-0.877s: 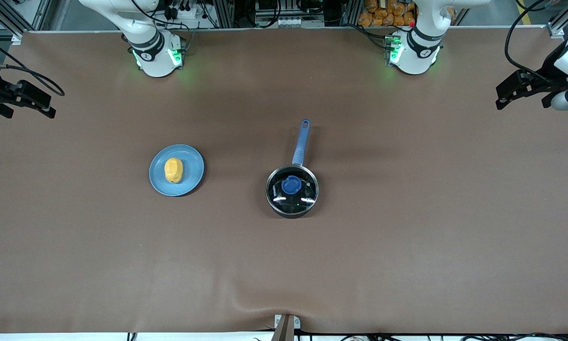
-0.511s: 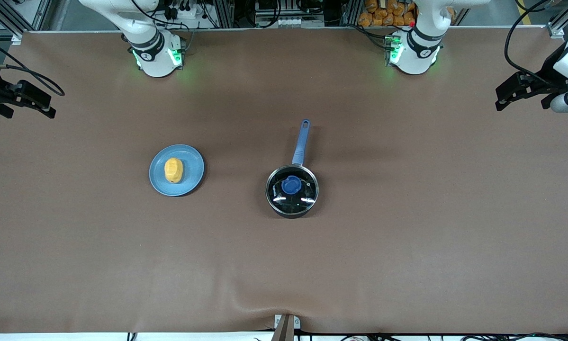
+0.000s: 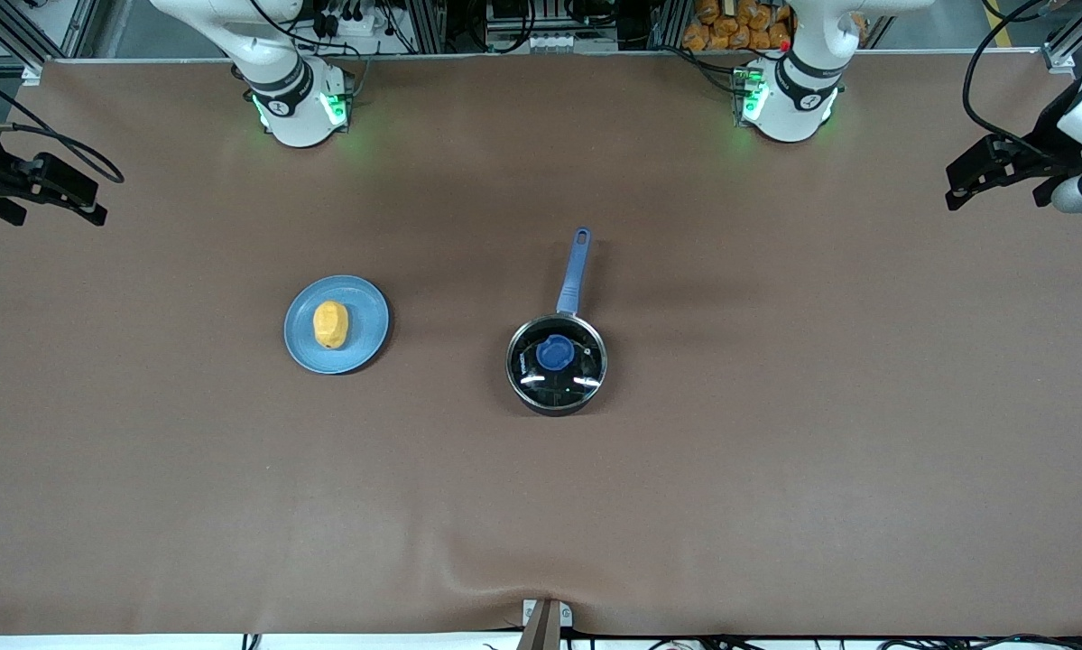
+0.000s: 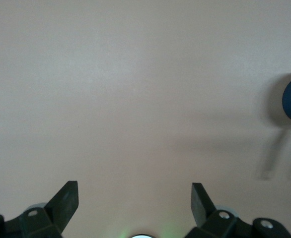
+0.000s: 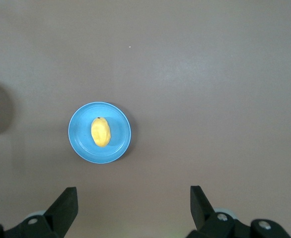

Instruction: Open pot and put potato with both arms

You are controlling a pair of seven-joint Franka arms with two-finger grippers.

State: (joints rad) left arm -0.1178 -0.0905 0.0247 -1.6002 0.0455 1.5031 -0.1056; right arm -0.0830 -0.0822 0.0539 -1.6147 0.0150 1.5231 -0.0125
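nothing is started yet: the pot (image 3: 556, 364) sits mid-table with its glass lid (image 3: 556, 354) on, the potato (image 3: 330, 324) on a blue plate (image 3: 365, 311) toward the right arm's end. next the lid needs lifting. left gripper (image 4: 134, 197) and right gripper (image 5: 134, 199) hang wide open, empty, high over the table

I see the left arm's black two-finger pincer (image 3: 992, 171) held up over the bench's edge at the left arm's end, and in its wrist view the two black fingers (image 4: 66, 201) stand wide apart with nothing between them. The right arm's black two-finger pincer (image 3: 40, 185) hangs over the bench's edge at the right arm's end, its fingers (image 5: 63, 206) likewise spread wide and empty. Both white jointed arms rise from bases lit green.
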